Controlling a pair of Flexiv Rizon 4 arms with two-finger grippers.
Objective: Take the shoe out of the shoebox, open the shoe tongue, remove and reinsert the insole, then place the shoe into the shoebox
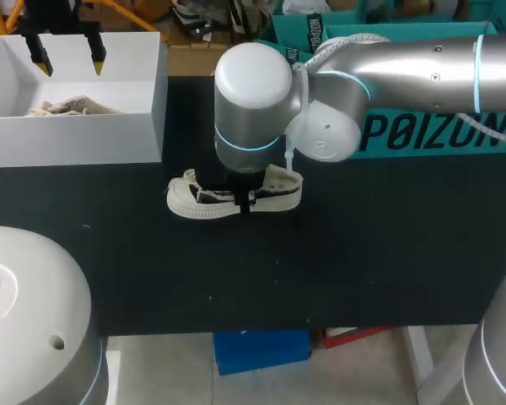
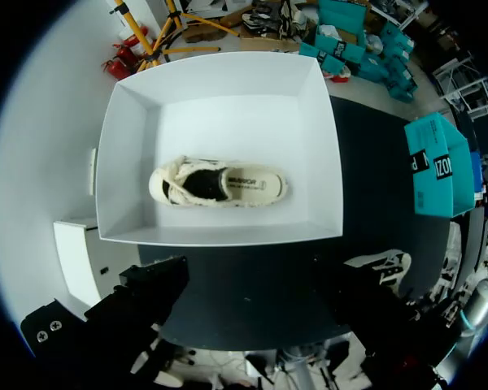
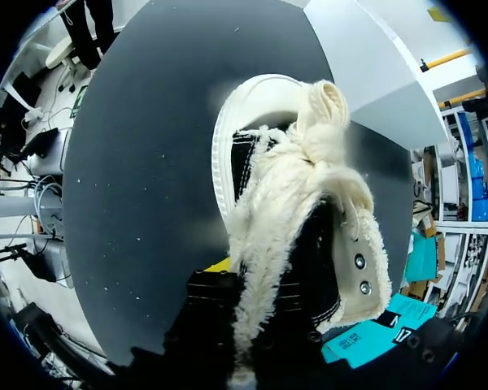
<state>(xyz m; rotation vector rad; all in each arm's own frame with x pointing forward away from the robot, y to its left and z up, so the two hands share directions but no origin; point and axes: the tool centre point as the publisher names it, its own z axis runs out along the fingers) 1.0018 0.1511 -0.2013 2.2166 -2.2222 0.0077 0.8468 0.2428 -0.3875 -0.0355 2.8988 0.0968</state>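
Shoe (image 1: 190, 201) lengthwise near the table's (image 1: 363, 253) middle, toe leftward, right under right gripper (image 1: 236, 196), grip honestly impossible to tell; left gripper (image 1: 67, 52) released, way off over box (image 1: 76, 139).

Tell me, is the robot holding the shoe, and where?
The left gripper holds nothing, above the shoebox. The right gripper sits at the shoe, by its fluffy tongue; whether it grips cannot be told.

My right arm (image 1: 405, 63) looks like smooth satin metal. The shoe (image 3: 293, 187) has rough cream fleece, black cloth and a smooth rubber toe, with shiny metal eyelets (image 3: 359, 275). The table (image 1: 363, 253) is matt black; the shoebox (image 2: 228, 89) smooth white card
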